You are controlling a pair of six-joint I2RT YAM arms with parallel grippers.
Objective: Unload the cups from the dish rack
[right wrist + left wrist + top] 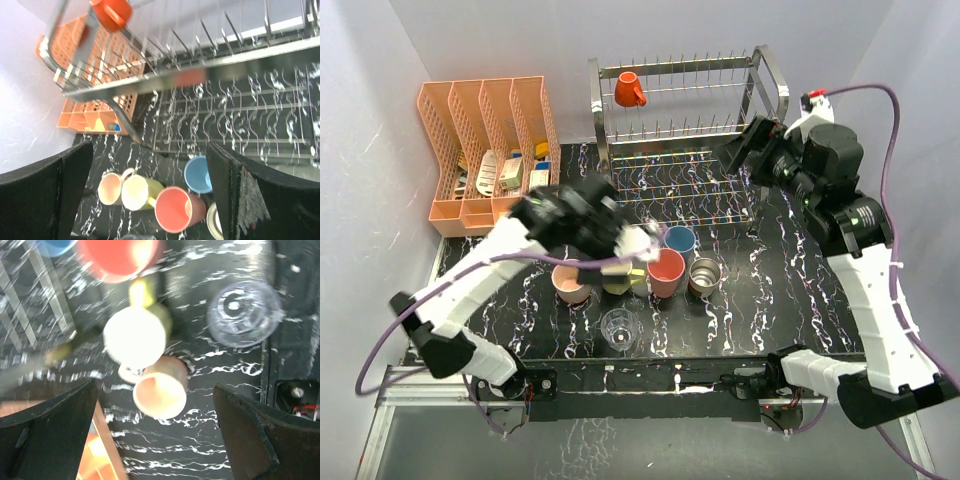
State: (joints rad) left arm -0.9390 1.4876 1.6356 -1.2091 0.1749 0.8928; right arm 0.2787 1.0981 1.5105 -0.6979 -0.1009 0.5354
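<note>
While one orange mug (629, 90) hangs on the dish rack (680, 68), the rest stand in front

Because the job is to empty the dish rack, the pink mug (569, 283), yellow mug (623, 278), red cup (666, 272), steel cup (704, 275), blue tumbler (679, 240) and glass (619, 329) are grouped on the worktop (770, 290) in front of it. Only the orange mug sits on the rack's top tier, near its left end. The left pincer (155, 387) hovers released and empty over the yellow mug. The right pincer (150, 146), also spread and empty, faces the rack's right end, probably to reach for that last mug.

Peach slotted organizer (452, 130) back left on black marbled tabletop (770, 312).
</note>
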